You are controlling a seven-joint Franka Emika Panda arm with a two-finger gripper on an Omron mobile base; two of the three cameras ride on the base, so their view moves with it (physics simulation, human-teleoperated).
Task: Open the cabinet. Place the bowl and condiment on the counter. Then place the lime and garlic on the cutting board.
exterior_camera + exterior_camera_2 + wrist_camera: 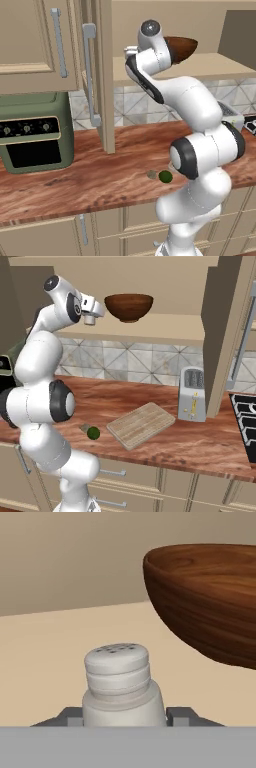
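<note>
Fingers (pixel 178 716) flank condiment (pixel 121 684) on cabinet (pixel 165 331) shelf, arm raised.

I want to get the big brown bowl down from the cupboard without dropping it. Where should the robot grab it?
Probably the rim of the bowl, pinched from above with one finger inside and one outside. The body is round and wide, likely too wide for the gripper, and it stands upright on a small foot with its mouth open upward. The salt shaker stands beside it, so the far side looks freer.

Even, bright rendered light, no glare. No clear shadow under cabinet (pixel 150 331) shelf or behind arm on counter (pixel 100 175). Bowl (pixel 210 602) underside shaded. All views sharp, no blur, no edge distortion; textures a bit coarse.
</note>
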